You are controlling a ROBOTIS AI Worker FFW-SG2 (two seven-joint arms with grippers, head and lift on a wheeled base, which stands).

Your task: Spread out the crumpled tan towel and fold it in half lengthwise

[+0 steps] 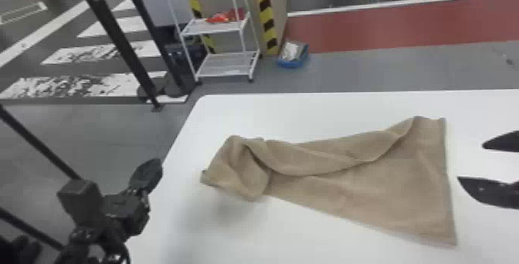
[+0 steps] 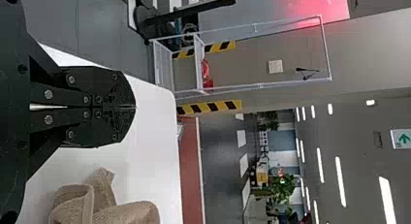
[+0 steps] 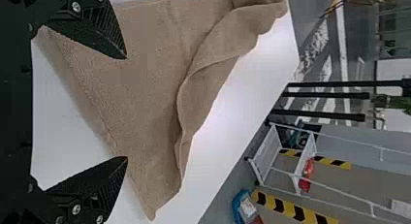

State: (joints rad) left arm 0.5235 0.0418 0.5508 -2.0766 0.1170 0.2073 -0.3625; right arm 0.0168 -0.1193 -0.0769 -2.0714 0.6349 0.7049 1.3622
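Right gripper (image 1: pixel 470 162) gaping at three o'clock, left gripper (image 1: pixel 153 166) closed at eight, you're risking dragging the unpinned towel (image 1: pixel 405 190).

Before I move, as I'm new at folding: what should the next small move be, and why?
Probably bring the right gripper onto the right edge of the towel: the fingers are open beside it, and its far side lies folded over.

The head view looks forward and down over the table (image 1: pixel 309 114). Both sideways wrist views face beyond its far edge, the left more level, the right angled down, close over the towel (image 1: pixel 409 182). All three share the white rack (image 1: pixel 228 65).
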